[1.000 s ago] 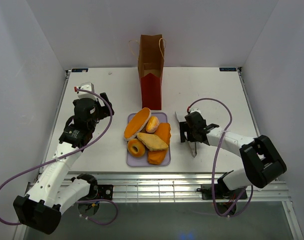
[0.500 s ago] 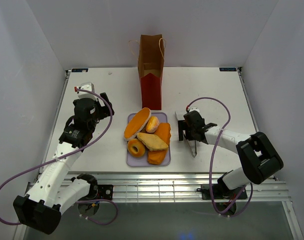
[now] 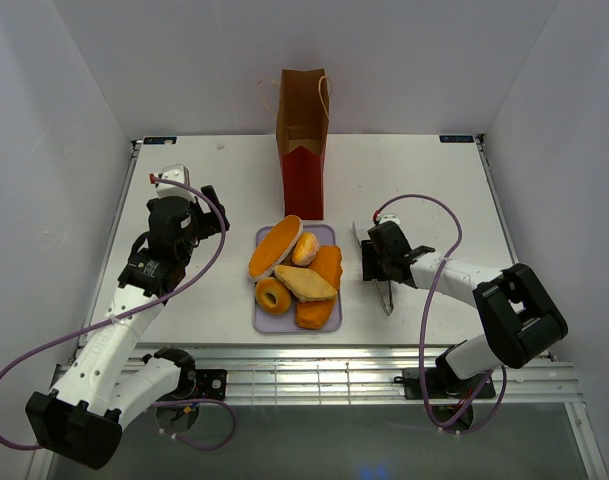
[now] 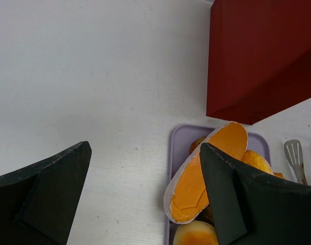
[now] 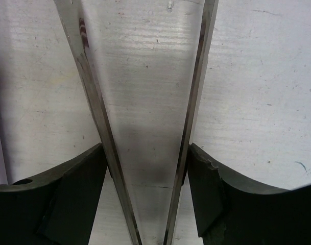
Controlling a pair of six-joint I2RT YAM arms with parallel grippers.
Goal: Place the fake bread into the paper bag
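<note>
Bread: all the pieces I can see lie heaped on the tray (image 3: pixel 261 322), just left of the right jaws and to the right of the left jaws. They are a long loaf (image 3: pixel 275 247), a bun (image 3: pixel 305 248), a donut (image 3: pixel 273 295), a wedge (image 3: pixel 305 283) and another orange loaf (image 3: pixel 324 268).
Bag (image 3: pixel 302 140): upright on the counter (image 3: pixel 204 170), mouth up, beyond the tray. It is ahead and left of the right jaws, and ahead and right of the left jaws. No bread shows in its mouth, though its depths are hidden.
Right jaws: low over the counter, set around the tongs (image 5: pixel 96 117) that lie just right of the tray. One pad (image 5: pixel 58 199) is against each splayed arm of the tongs. This reads as a grip on the tongs; how firm it is I cannot tell.
Left jaws: wide apart with nothing between them, hanging over bare counter. The tray's far-left corner and the bag's red base are off to their right.
Done: judging by the full tray, no bread is bagged.
Step in hand: probably taking up the tongs as the tool for lifting bread.
Left to do: lift the tongs, then pinch each piece, carry it over the bag's mouth and drop it in.
Risk: the bag is tall and narrow, so a nudge to its rim could tip it.
</note>
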